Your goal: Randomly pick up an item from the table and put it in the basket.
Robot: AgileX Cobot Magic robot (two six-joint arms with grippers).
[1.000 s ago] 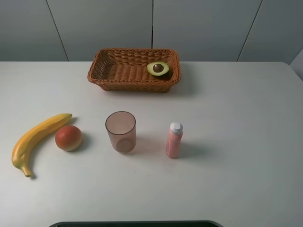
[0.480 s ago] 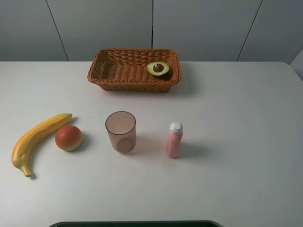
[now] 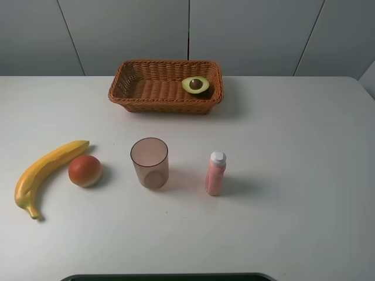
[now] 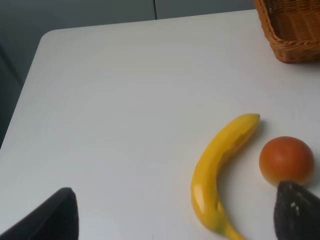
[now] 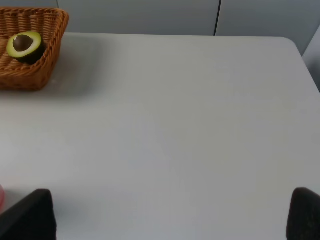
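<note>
The halved avocado [image 3: 195, 85] lies cut side up in the right end of the brown wicker basket [image 3: 140, 93] at the back of the white table [image 3: 293, 152]. The right wrist view also shows the avocado [image 5: 24, 45] in the basket [image 5: 45, 55]. Neither arm shows in the exterior high view. My left gripper [image 4: 172, 220] is open and empty, its dark fingertips [image 4: 52, 215] wide apart above the table's left part. My right gripper [image 5: 165, 220] is open and empty, its fingertips [image 5: 305, 212] wide apart over bare table on the right.
A yellow banana [image 3: 44, 172] and a red-orange round fruit [image 3: 85, 171] lie at the front left. A translucent pink cup [image 3: 150, 163] and a pink bottle with a white cap [image 3: 215, 174] stand mid-table. A dark edge [image 3: 164, 277] runs along the front.
</note>
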